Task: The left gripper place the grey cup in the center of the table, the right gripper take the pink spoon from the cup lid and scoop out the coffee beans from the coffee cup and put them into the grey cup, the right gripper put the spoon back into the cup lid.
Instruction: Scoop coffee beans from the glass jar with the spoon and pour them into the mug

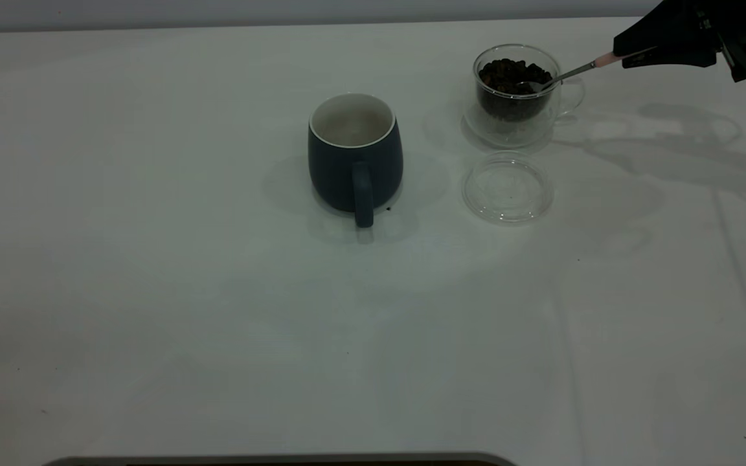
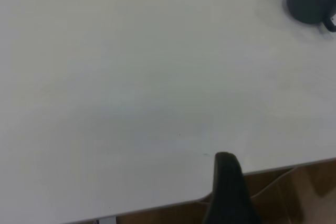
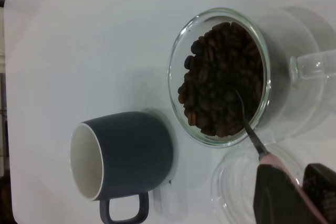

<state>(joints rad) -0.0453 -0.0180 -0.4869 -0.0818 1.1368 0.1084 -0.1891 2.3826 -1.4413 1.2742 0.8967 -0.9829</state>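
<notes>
The grey cup (image 1: 355, 155) stands upright at the middle of the table (image 1: 153, 291), handle towards the near edge, its white inside bare; it also shows in the right wrist view (image 3: 131, 156). To its right stands the coffee cup (image 1: 515, 126), full of coffee beans (image 1: 509, 74). My right gripper (image 1: 632, 52) hovers at the far right, shut on the pink spoon (image 1: 580, 68). The spoon's bowl dips into the coffee beans (image 3: 215, 87). The cup lid (image 1: 508, 189) lies bare in front of the coffee cup. My left gripper (image 2: 227, 182) hovers high by the table's near edge.
A broad stretch of white tabletop lies left of and in front of the grey cup. The far table edge runs just behind the coffee cup. A dark rim shows at the bottom of the exterior view (image 1: 282, 459).
</notes>
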